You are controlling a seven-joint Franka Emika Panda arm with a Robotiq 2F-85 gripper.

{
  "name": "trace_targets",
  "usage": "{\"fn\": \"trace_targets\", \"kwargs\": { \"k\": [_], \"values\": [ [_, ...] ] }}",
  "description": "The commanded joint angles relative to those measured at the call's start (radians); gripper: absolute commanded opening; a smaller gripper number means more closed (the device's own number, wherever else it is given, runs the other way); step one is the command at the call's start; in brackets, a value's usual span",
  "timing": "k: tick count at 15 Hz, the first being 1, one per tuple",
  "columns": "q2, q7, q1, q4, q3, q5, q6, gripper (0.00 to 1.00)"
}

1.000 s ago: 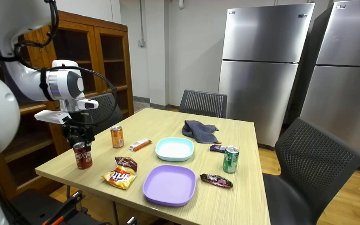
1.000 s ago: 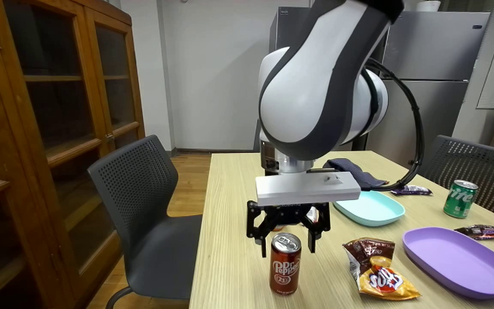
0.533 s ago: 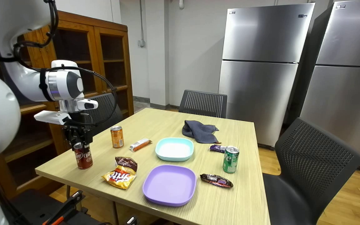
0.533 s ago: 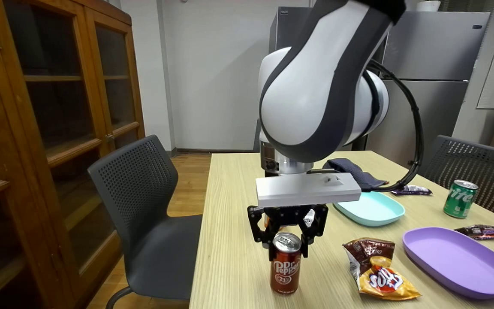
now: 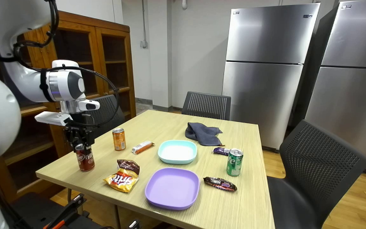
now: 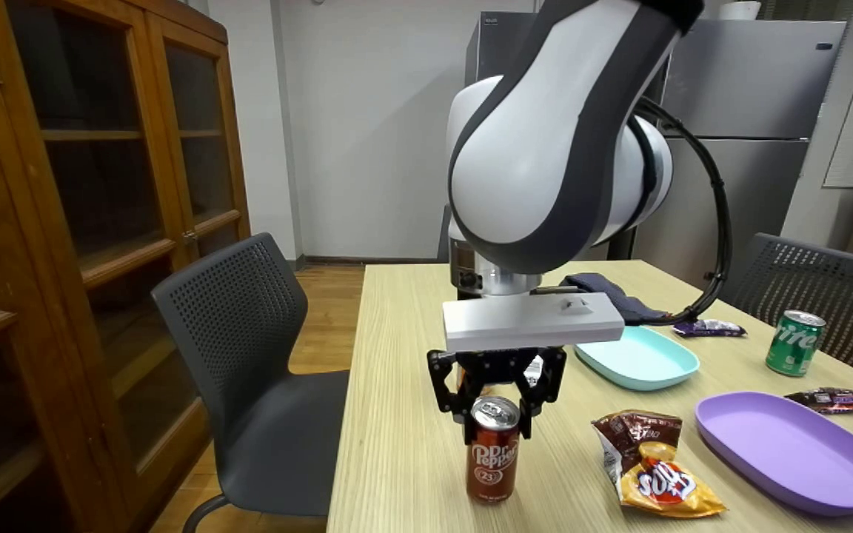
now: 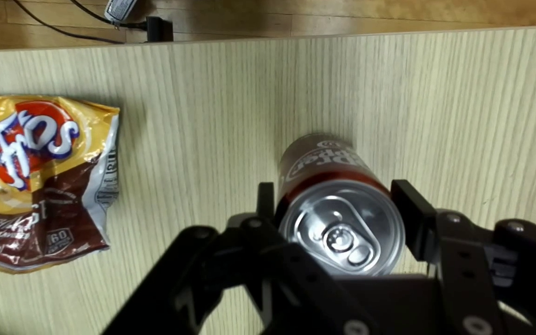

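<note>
My gripper [image 6: 497, 431] is shut on a dark red Dr Pepper can [image 6: 492, 474], one finger on each side just below the rim. The can stands upright at the near end of the table, its base at or barely above the surface. In the wrist view the can's silver lid [image 7: 342, 228] sits between the black fingers [image 7: 410, 214]. A Fritos bag [image 7: 40, 177], yellow and brown, lies beside the can, apart from the gripper. Farther along the table is an orange can [image 5: 119, 140], mostly hidden behind the gripper in an exterior view.
On the table [image 5: 157, 124] are a purple plate [image 5: 172, 188], a turquoise plate [image 5: 177, 152], a green Sprite can [image 5: 234, 163], a dark wrapped snack [image 5: 220, 184], a purple wrapper [image 5: 221, 151], an orange-wrapped bar [image 5: 142, 147] and a dark cloth [image 5: 203, 133]. Chairs [image 6: 271, 370] surround it.
The fingers have closed in from both sides onto the Dr Pepper can. Over the last half second the gripper and can have risen very slightly. Everything else stays in place.
</note>
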Motion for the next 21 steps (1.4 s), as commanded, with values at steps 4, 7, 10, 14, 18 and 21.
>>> {"fn": "trace_targets", "kwargs": {
  "k": [4, 7, 10, 14, 18, 21],
  "values": [
    [-0.114, 0.008, -0.008, -0.011, -0.026, -0.006, -0.083, 0.38],
    [-0.141, 0.014, -0.027, -0.004, -0.034, -0.004, -0.134, 0.38],
    [-0.155, 0.014, -0.057, 0.004, -0.042, 0.004, -0.161, 0.38],
    [-0.156, 0.016, -0.103, 0.025, -0.06, 0.007, -0.171, 0.38],
    [-0.141, 0.017, -0.139, 0.058, -0.083, 0.006, -0.181, 0.38],
    [-0.128, 0.013, -0.16, 0.085, -0.098, 0.004, -0.188, 0.38]
  ]
}}
